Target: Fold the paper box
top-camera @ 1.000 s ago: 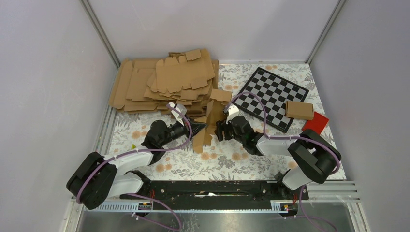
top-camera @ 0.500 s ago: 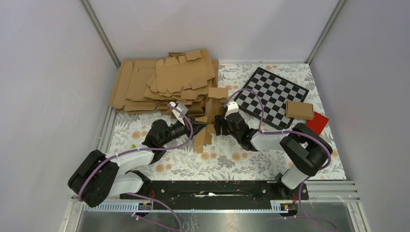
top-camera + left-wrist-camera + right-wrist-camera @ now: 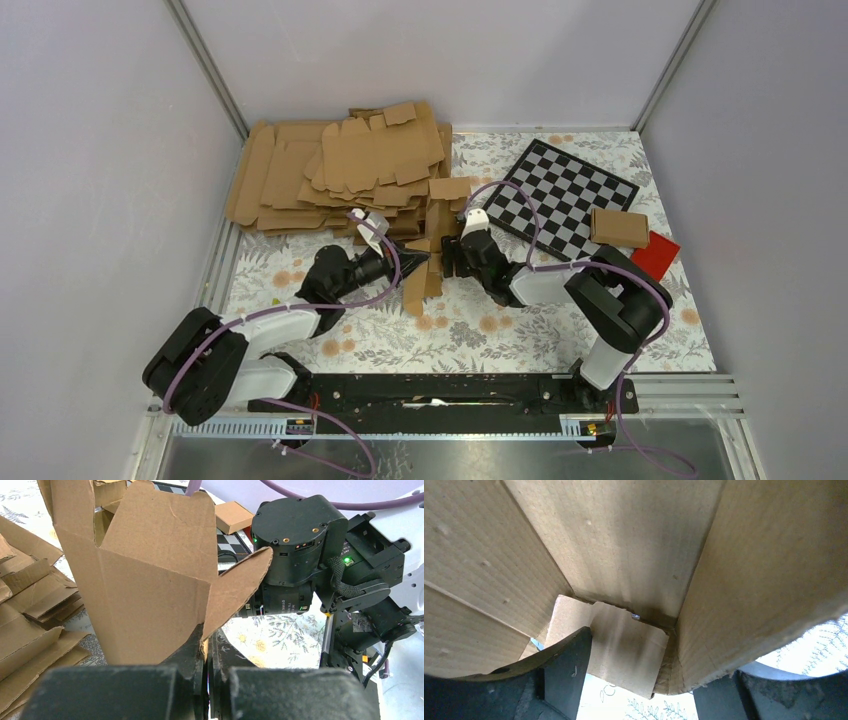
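Observation:
The paper box [image 3: 430, 235] is a part-folded brown cardboard piece standing on end between my two grippers, its top flap leaning toward the card stack. My left gripper [image 3: 408, 266] is shut on a lower flap edge of the box; in the left wrist view the jaws [image 3: 207, 636] pinch the card where a rounded flap meets the box wall [image 3: 145, 580]. My right gripper [image 3: 449, 257] is open at the box's right side. In the right wrist view its fingers [image 3: 569, 665] stand wide apart, with the box's inner walls [image 3: 624, 545] and a small bottom flap [image 3: 624, 650] between them.
A thick stack of brown card sheets [image 3: 330, 170] lies at the back left, just behind the box. A chessboard [image 3: 565, 200] lies at the back right, with a small brown carton [image 3: 618, 227] and a red block [image 3: 652, 252] at its right edge.
My right gripper has moved a little back, up against the box. The box has tipped more upright, its top flap shifting toward the back. The left gripper has kept its hold.

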You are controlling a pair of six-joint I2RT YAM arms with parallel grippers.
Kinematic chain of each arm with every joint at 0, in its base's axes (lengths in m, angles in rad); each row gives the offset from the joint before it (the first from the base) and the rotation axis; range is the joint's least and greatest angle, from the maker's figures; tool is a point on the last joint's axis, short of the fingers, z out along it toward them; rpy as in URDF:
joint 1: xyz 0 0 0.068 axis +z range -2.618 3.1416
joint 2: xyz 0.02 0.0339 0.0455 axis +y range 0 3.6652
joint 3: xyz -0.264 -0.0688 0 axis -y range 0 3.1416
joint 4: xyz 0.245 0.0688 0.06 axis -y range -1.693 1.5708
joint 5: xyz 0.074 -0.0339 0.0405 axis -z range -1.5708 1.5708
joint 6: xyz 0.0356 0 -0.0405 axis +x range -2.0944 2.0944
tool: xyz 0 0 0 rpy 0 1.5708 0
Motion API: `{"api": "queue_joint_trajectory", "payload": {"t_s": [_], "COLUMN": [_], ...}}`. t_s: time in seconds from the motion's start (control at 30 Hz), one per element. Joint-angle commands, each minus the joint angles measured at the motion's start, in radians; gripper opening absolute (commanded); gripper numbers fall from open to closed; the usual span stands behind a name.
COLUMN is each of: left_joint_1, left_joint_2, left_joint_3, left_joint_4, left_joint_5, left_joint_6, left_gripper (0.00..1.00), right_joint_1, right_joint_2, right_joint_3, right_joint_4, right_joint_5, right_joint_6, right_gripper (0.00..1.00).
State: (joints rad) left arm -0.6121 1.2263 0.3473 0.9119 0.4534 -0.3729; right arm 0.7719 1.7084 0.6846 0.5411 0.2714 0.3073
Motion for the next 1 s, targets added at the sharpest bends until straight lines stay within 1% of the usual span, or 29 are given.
{"api": "queue_joint_trajectory", "payload": {"t_s": [0.0, 0.07, 0.17, 0.27, 0.37, 0.53, 0.63, 0.67, 0.73, 0.83, 0.9, 0.97], "left_joint_1": [-0.006, -0.005, -0.006, -0.006, -0.006, -0.006, -0.005, -0.005, -0.005, 0.0, 0.002, 0.002], "left_joint_2": [0.028, 0.03, 0.043, 0.073, 0.111, 0.195, 0.253, 0.269, 0.286, 0.252, 0.182, 0.087], "left_joint_3": [0.007, 0.008, 0.01, 0.001, -0.007, -0.009, -0.007, -0.009, -0.018, -0.044, -0.053, -0.047], "left_joint_4": [-0.076, -0.077, -0.068, -0.025, 0.062, 0.27, 0.4, 0.435, 0.472, 0.423, 0.295, 0.114], "left_joint_5": [0.033, 0.024, 0.003, -0.015, -0.008, 0.043, 0.092, 0.107, 0.12, 0.099, 0.054, -0.002], "left_joint_6": [-0.025, -0.034, -0.056, -0.095, -0.166, -0.317, -0.399, -0.416, -0.43, -0.392, -0.326, -0.241], "left_gripper": [0.0, 0.0, 0.0, 0.0, 0.0, 0.0, 0.0, 0.01, 0.08, 0.26, 0.38, 0.48], "right_joint_1": [0.009, 0.007, 0.009, 0.009, 0.009, 0.01, 0.009, 0.008, 0.01, 0.009, 0.008, 0.008], "right_joint_2": [0.032, 0.037, 0.041, 0.05, 0.057, 0.047, 0.046, 0.046, 0.039, 0.032, 0.035, 0.039], "right_joint_3": [0.012, 0.008, 0.009, 0.023, 0.03, 0.017, 0.017, 0.017, 0.006, -0.005, -0.004, -0.003], "right_joint_4": [-0.083, -0.083, -0.082, -0.102, -0.122, -0.123, -0.131, -0.137, -0.13, -0.123, -0.124, -0.124], "right_joint_5": [-0.01, -0.016, -0.038, -0.047, -0.047, -0.042, -0.032, -0.019, 0.0, 0.001, -0.001, -0.004], "right_joint_6": [-0.003, -0.004, -0.002, -0.004, -0.007, -0.001, 0.004, 0.011, 0.019, 0.016, 0.014, 0.012], "right_gripper": [0.74, 0.73, 0.7, 0.69, 0.68, 0.68, 0.65, 0.63, 0.61, 0.6, 0.59, 0.59]}}
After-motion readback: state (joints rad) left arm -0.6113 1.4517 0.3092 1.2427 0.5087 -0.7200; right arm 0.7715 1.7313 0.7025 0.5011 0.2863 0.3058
